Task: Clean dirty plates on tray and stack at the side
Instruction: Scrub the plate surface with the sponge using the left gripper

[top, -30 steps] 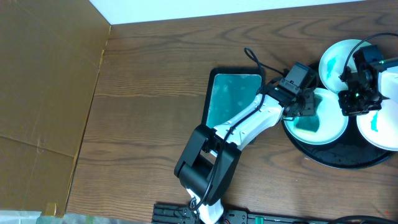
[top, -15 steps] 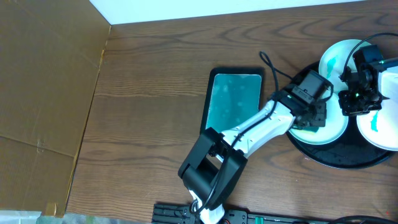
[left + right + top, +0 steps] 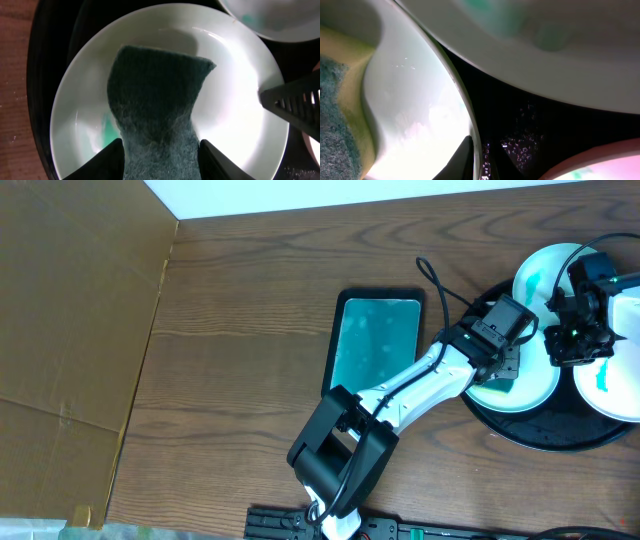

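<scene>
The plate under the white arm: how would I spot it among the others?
Find the big round black tray at the overhead view's right edge. Of three white ones there, it is the plate nearest the small rectangular tray; it alone has a green scouring pad on it.

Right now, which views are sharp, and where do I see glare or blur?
Overhead: sharp, evenly lit, though the plates look washed out. Left wrist: sponge in focus, glare on its plate. Right wrist: very close, upper plate blurred, tray droplets sharper.

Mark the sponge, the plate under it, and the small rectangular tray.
sponge (image 3: pixel 152 100), left wrist view, middle of its green face.
plate (image 3: pixel 235 130), left wrist view, bare white floor.
small tray (image 3: pixel 378 330), overhead view, teal inside.
</scene>
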You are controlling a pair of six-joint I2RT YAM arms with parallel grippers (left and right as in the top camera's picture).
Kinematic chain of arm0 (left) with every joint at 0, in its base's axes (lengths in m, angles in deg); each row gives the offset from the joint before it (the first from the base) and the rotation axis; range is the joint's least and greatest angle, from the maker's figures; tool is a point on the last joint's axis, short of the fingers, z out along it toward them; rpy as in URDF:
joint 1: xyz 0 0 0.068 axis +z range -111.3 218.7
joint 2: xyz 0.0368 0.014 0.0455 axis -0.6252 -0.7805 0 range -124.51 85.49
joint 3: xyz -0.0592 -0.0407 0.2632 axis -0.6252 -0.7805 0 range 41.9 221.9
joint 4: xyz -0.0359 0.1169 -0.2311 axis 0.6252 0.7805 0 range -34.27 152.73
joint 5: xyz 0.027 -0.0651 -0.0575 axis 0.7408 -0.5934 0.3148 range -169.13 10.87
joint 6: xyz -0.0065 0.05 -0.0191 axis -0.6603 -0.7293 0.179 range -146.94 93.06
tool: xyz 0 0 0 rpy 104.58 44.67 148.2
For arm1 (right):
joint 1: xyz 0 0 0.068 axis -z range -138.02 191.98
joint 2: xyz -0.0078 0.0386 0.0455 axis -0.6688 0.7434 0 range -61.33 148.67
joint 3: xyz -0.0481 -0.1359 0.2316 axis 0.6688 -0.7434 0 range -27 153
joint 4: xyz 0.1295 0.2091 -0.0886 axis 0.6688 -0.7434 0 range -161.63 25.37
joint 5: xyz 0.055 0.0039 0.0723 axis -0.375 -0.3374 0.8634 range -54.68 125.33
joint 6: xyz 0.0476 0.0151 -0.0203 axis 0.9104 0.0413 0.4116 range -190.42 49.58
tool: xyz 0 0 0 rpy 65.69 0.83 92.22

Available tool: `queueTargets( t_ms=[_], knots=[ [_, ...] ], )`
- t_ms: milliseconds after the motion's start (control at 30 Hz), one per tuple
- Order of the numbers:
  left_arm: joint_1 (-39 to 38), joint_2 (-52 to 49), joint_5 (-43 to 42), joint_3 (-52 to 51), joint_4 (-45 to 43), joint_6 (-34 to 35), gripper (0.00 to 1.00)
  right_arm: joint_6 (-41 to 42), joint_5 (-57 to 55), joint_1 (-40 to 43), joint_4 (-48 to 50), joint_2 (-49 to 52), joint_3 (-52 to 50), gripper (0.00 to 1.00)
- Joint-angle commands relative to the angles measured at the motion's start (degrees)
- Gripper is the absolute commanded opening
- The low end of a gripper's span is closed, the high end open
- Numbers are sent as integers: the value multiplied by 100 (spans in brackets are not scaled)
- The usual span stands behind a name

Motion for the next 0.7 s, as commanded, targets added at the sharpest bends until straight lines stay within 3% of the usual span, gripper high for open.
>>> queueTargets(
  t_ms=[0, 500, 667],
  knots=[
    [22, -160, 129, -87, -90, -35, 48, 28, -4, 11, -11, 26, 7, 10],
    [-46, -461, 22, -98, -160, -37, 39, 26, -7, 2, -22, 26, 7, 10],
    [-46, -527, 20, -98, -157, -37, 26, 22, -7, 2, -24, 26, 7, 10]
  ],
)
